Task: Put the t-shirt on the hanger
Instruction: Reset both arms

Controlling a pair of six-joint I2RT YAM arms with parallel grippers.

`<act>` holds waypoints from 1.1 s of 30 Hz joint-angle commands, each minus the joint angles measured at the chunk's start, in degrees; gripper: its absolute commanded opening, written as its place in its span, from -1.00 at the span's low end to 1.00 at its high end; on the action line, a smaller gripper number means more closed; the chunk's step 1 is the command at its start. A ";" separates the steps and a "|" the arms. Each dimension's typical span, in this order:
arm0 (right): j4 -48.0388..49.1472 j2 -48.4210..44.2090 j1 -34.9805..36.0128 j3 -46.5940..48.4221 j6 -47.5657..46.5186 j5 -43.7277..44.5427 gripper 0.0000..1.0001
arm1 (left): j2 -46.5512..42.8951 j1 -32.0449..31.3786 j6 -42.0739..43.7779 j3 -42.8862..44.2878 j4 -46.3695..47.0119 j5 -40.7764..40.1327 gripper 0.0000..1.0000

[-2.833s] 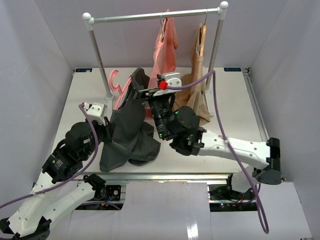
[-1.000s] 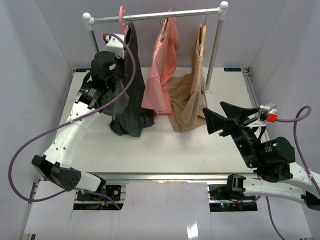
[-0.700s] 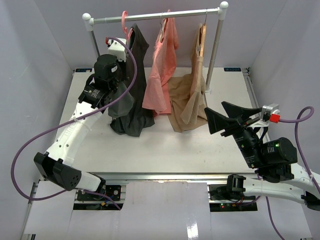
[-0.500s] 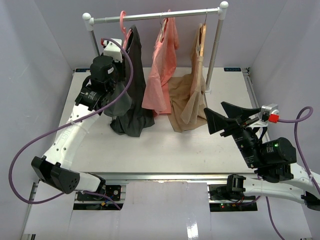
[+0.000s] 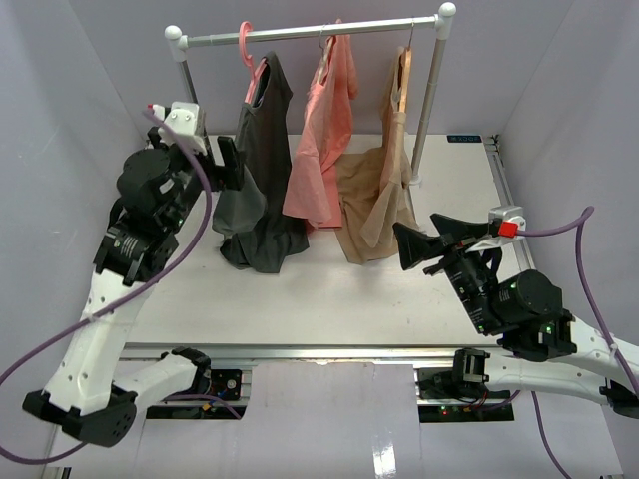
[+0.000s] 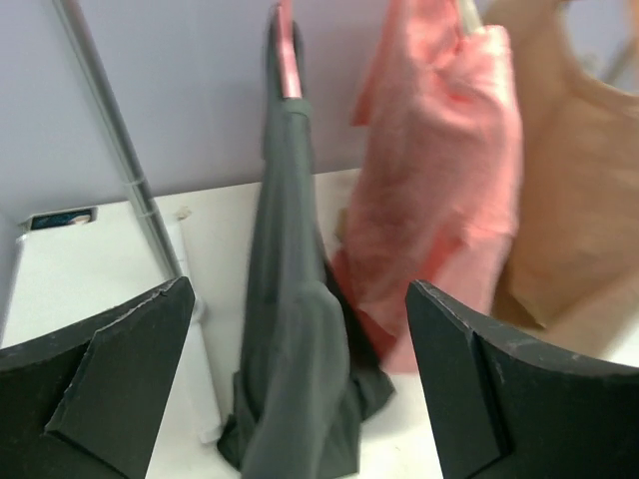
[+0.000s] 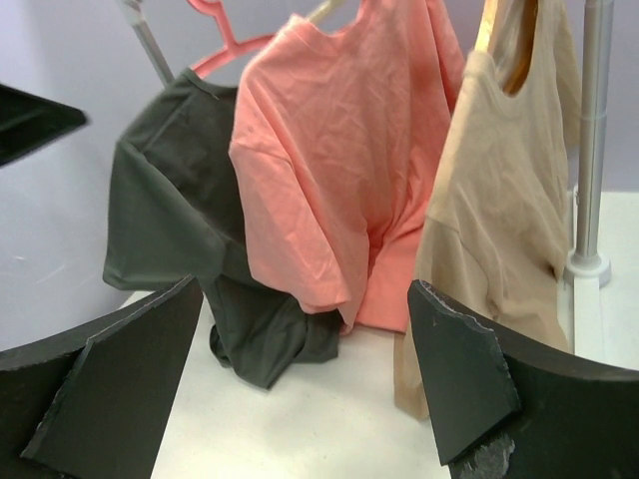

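Observation:
The dark grey t-shirt [image 5: 262, 170] hangs on the pink hanger [image 5: 247, 45] at the left of the rail, its hem bunched on the table. It also shows in the left wrist view [image 6: 295, 329] and the right wrist view [image 7: 170, 220]. The pink hanger shows at the shirt's neck [image 6: 288, 60] and its hook in the right wrist view [image 7: 225, 40]. My left gripper [image 5: 232, 165] is open and empty just left of the shirt. My right gripper [image 5: 417, 249] is open and empty, right of the garments, above the table.
A salmon-pink garment [image 5: 321, 140] and a tan garment [image 5: 377, 200] on a wooden hanger [image 5: 402, 75] hang on the same metal rail [image 5: 319, 33]. The rail's right post [image 5: 427, 110] stands on the white table [image 5: 329, 299]. Grey walls enclose the back and sides.

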 commanded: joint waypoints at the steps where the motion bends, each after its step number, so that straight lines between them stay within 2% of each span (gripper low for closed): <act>1: -9.27 0.73 0.30 -0.26 9.39 4.17 0.80 | -5.25 -0.01 -4.07 -6.83 -0.78 20.81 0.96; 6: -17.10 1.44 0.23 -0.46 13.88 5.41 0.80 | -9.54 -0.01 -14.75 -19.68 10.13 35.40 0.96; 11: -18.76 2.52 0.23 -3.55 15.02 5.57 0.80 | -18.05 -0.18 -23.29 -35.67 26.01 38.63 0.96; 15: -18.29 3.89 0.23 -4.50 14.87 3.59 0.80 | -24.20 -0.27 -25.56 -45.98 31.02 38.16 0.96; 21: -18.13 4.33 0.23 -5.95 15.36 5.13 0.80 | -27.67 -0.81 -27.34 -52.33 33.90 40.96 0.96; 33: -18.11 2.29 0.14 -6.29 14.93 6.58 0.80 | -28.53 -4.55 -25.52 -52.59 31.16 37.33 0.96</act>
